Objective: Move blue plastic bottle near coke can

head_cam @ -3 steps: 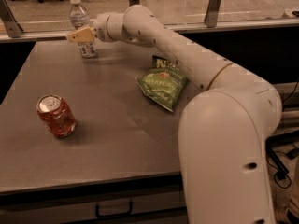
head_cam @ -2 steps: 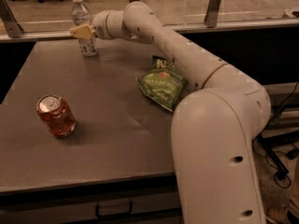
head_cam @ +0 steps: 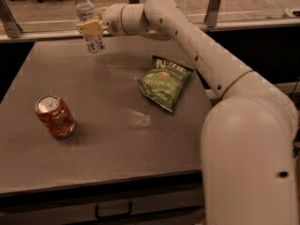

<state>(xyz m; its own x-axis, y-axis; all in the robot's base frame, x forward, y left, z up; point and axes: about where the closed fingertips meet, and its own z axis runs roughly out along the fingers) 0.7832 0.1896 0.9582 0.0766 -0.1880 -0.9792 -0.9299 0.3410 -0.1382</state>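
Gripper [head_cam: 91,29] at far-left of table [head_cam: 117,144], fingers clamped across bottle [head_cam: 85,8] mid-body. Bottle near upright, cap leaning toward 11 o'clock, base seemingly just off surface. Can [head_cam: 55,117] stands well apart, between 6 and 7 o'clock from gripper, near front-left edge. Chip bag [head_cam: 164,81] at 4 o'clock, off our path. Arm reaches in long from 4 o'clock, wrist level. We judge next move: carry toward 7 o'clock, set down beside can.

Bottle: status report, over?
Gripper shut on bottle, far left of table. Can front left, well apart. Chip bag off right, not between them.
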